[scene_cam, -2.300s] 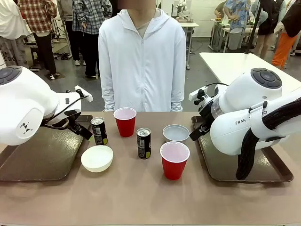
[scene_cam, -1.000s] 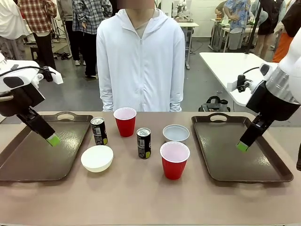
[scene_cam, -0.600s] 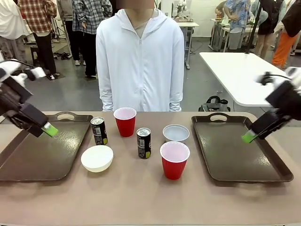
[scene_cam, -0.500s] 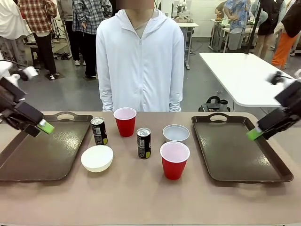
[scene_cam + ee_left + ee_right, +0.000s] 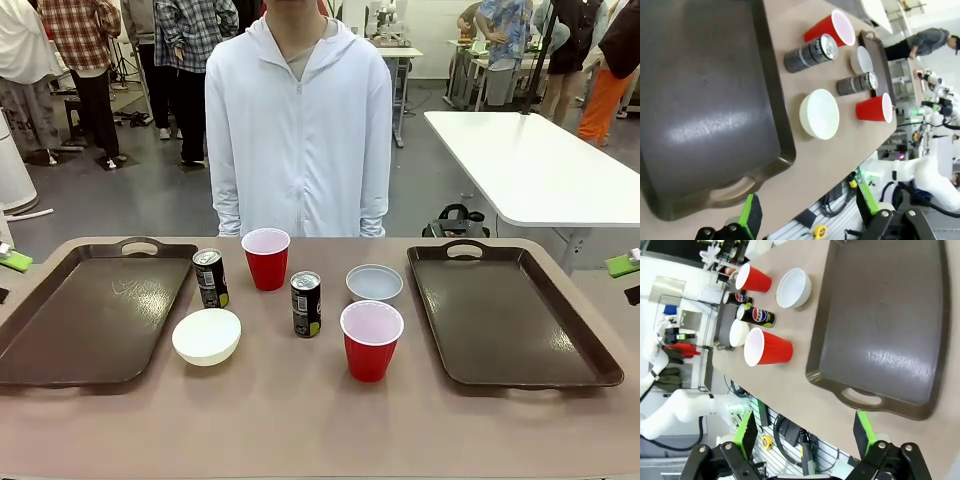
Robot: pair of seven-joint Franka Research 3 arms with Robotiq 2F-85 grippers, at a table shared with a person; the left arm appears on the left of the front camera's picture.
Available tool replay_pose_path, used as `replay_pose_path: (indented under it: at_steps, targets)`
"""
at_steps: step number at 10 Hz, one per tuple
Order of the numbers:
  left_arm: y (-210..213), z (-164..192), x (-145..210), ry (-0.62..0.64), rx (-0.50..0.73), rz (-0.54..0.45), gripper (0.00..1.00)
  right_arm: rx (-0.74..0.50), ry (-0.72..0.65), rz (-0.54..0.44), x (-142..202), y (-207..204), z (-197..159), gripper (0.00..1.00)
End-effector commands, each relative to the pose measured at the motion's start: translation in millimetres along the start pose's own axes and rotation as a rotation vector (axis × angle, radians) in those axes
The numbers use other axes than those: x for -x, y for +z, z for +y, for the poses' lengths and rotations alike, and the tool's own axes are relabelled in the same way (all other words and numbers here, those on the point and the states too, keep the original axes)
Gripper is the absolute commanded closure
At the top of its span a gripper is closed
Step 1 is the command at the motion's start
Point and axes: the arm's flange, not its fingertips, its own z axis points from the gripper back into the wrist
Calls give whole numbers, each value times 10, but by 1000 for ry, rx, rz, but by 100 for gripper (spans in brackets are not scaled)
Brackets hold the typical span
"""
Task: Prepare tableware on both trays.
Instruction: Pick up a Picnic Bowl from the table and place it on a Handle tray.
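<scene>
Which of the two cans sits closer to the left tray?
The can beside the far red cup, just off the left tray; the other can stands mid-table.

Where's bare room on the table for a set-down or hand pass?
Left tray and right tray are both bare. The table strip on the robot's side of the cream bowl and near red cup is bare too. Crowded between the trays: far red cup, left can, middle can and grey-blue bowl stand close.
</scene>
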Motion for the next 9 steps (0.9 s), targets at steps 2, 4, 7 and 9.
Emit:
replay_pose_path:
  at_steps: [2,4,7,9]
  targets:
    - [359,29,22,-12,-34,-43,0,-4,-15,13,55,-12,-100,0]
    - [558,42,64,-44,-60,-62,0,2,-20,26,117,-7,-120,0]
    - [525,64,127,-88,-105,1,0,12,-14,23,149,-13,-164,0]
    - [549,29,62,-53,-74,-35,0,21,-44,27,99,30,-125,0]
